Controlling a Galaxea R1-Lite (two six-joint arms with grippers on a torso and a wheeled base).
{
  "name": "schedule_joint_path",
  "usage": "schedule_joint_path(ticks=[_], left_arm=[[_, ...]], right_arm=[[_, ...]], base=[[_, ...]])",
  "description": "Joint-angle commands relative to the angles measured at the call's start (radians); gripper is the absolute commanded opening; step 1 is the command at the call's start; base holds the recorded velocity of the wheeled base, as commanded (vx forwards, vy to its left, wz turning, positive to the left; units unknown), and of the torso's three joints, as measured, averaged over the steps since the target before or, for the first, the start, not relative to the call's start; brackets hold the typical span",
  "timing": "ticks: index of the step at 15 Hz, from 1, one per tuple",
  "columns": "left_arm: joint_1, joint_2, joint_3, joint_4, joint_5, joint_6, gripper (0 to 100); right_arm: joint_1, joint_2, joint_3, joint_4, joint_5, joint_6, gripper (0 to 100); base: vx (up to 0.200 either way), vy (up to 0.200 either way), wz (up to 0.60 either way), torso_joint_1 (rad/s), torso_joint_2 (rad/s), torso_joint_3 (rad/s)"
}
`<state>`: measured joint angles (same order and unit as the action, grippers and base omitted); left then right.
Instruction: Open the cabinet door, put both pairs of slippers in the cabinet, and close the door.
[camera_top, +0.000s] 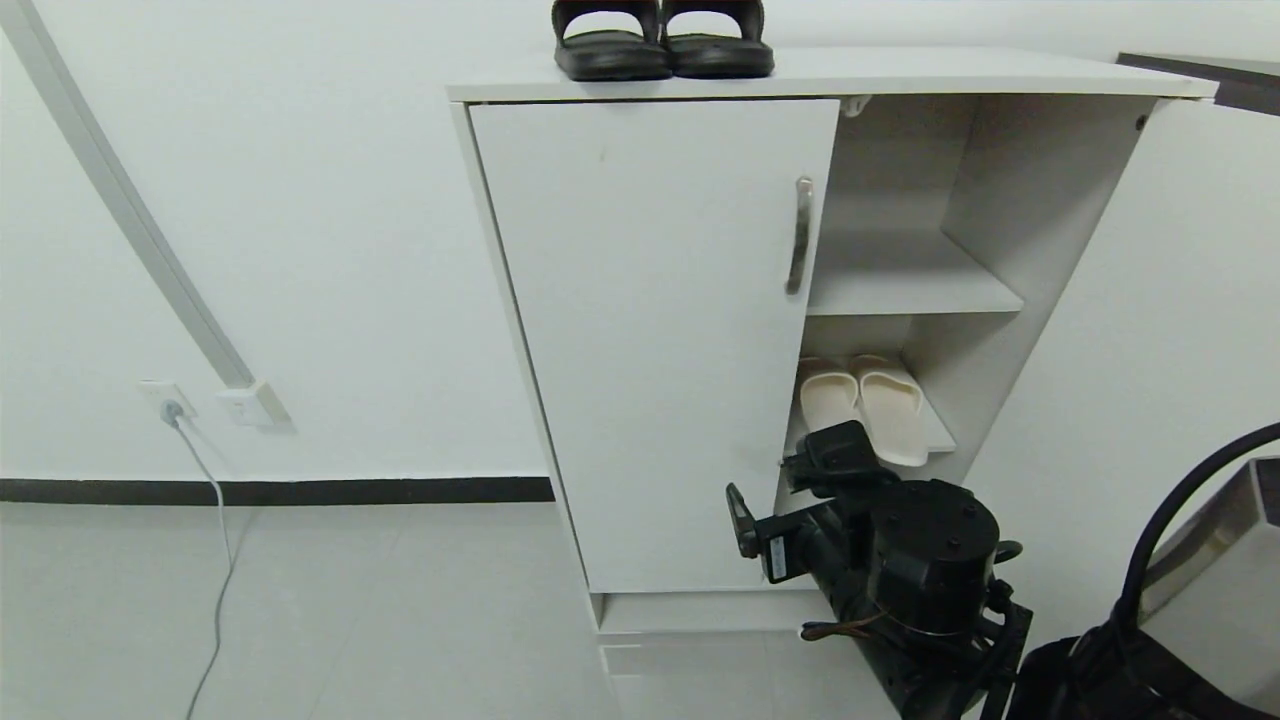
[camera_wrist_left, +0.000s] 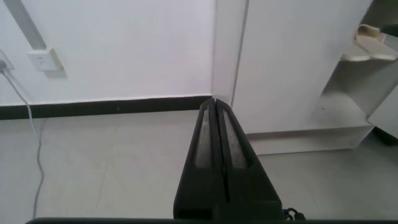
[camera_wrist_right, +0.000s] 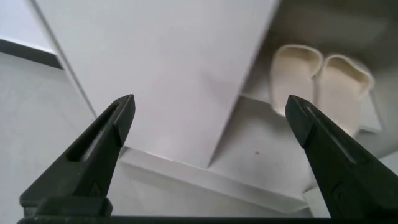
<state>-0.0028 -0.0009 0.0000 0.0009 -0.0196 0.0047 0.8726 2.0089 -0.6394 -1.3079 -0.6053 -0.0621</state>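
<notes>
Right gripper (camera_wrist_right: 210, 102) hangs low in front of the cabinet (camera_top: 1000, 75), jaws spread wide and holding nothing, aimed at the edge of the shut left door (camera_top: 650, 340) and the open half beside it. That stance suits a hand that has no more to do with the cream slippers (camera_top: 865, 405), which lie side by side on the lower shelf (camera_top: 940, 440), toes inward. Whether the gripper is just clear of the door edge or brushing it is hard to judge from the head view. Left gripper (camera_wrist_left: 215, 109) is pressed together and empty, pointing at the floor by the cabinet's left side, probably parked out of the way.

Inside, the upper shelf (camera_top: 910, 290) is bare. The right door (camera_top: 1150, 300) stands swung wide, leaving room to load. The black slippers (camera_top: 662, 45) sit paired on the cabinet top at its front edge, not yet stowed; that pair and the door closing appear to remain.
</notes>
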Motion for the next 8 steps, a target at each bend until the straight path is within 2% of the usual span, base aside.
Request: schedule_joint_path(ticks=[1, 3, 8], left_arm=[[0.0, 0.001, 0.0, -0.001, 0.0, 0.0, 0], [0.0, 0.001, 0.0, -0.001, 0.0, 0.0, 0], [0.0, 0.001, 0.0, -0.001, 0.0, 0.001, 0]], right_arm=[[0.0, 0.002, 0.004, -0.002, -0.001, 0.001, 100], [0.0, 0.002, 0.007, -0.004, 0.001, 0.001, 100], [0.002, 0.007, 0.007, -0.002, 0.001, 0.001, 100]], base=[[0.0, 0.2, 0.0, 0.002, 0.0, 0.002], [0.0, 0.2, 0.0, 0.005, 0.0, -0.002], [0.0, 0.0, 0.0, 0.0, 0.0, 0.0]])
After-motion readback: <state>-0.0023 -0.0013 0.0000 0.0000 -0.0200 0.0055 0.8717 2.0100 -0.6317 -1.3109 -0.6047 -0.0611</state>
